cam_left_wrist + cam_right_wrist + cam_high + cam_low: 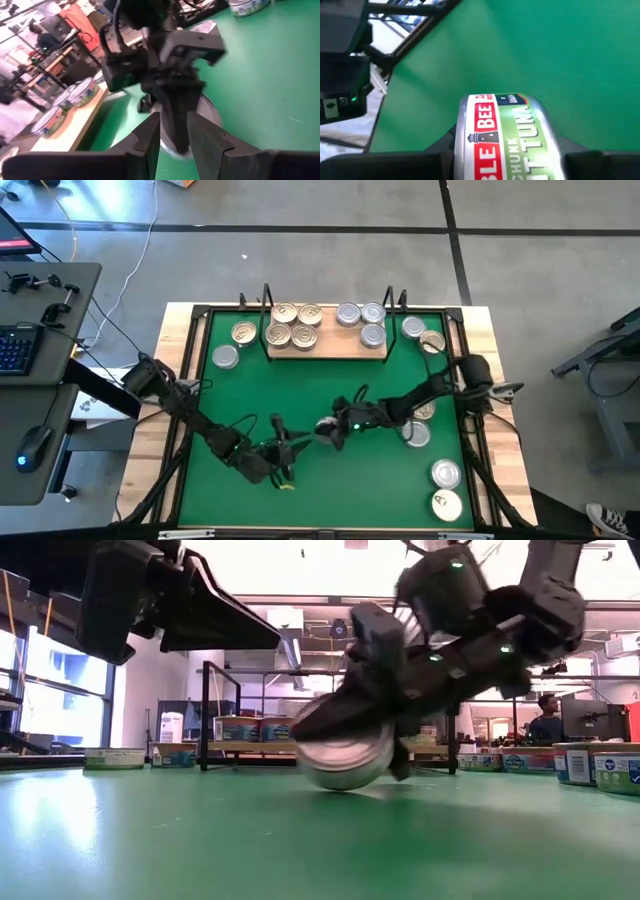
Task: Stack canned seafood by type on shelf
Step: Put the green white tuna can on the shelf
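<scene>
Right gripper (345, 755) is clamped on a round silver tin with a green label (345, 762), tilted at mid-bench; it should be levelled before being carried to the far wooden shelf (325, 345).

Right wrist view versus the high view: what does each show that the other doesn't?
Only the right wrist view shows the green and red label of the small round metal tin between the right gripper's fingers. Only the high view shows the light wooden shelf with its gold-lidded tins and silver-lidded tins, plus the left gripper. Both show the held tin, the right gripper and the green mat.
</scene>
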Available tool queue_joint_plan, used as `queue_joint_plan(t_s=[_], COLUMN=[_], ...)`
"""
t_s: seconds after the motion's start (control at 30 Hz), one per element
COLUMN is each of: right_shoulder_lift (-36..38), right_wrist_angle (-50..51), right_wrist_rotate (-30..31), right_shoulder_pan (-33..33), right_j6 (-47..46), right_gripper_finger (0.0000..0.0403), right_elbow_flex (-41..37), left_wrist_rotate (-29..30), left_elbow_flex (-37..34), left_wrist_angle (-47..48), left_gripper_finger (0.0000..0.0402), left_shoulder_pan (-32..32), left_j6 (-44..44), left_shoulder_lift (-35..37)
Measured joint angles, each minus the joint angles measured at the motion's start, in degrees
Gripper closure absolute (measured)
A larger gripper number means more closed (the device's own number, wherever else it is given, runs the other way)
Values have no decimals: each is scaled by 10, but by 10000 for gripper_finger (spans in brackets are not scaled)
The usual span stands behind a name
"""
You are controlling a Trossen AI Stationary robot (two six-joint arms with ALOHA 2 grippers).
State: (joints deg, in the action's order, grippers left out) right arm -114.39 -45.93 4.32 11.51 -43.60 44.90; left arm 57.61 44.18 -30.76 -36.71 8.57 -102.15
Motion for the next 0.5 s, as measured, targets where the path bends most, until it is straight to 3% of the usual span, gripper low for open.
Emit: queue_joint_plan(t_s=[0.1, 0.27, 0.37, 0.5], right_shoulder_lift=[-16, -16, 3, 42], right_wrist_angle=[28, 100, 115, 200], right_wrist_rotate=[-16, -49, -63, -28], right_shoulder_pan=[0, -10, -21, -30], right_j6=[16, 87, 109, 139], right_gripper_finger=[290, 174, 130, 119], right_elbow_flex=[35, 64, 68, 68], left_wrist_rotate=[15, 12, -17, -89], left_elbow_flex=[0, 0, 0, -2], left_wrist_angle=[2, 15, 29, 34], left_gripper_finger=[309, 305, 305, 305], left_shoulder_pan=[-1, 0, 7, 31], left_j6=[-20, -61, -114, -185], left_shoulder_lift=[0, 0, 0, 0])
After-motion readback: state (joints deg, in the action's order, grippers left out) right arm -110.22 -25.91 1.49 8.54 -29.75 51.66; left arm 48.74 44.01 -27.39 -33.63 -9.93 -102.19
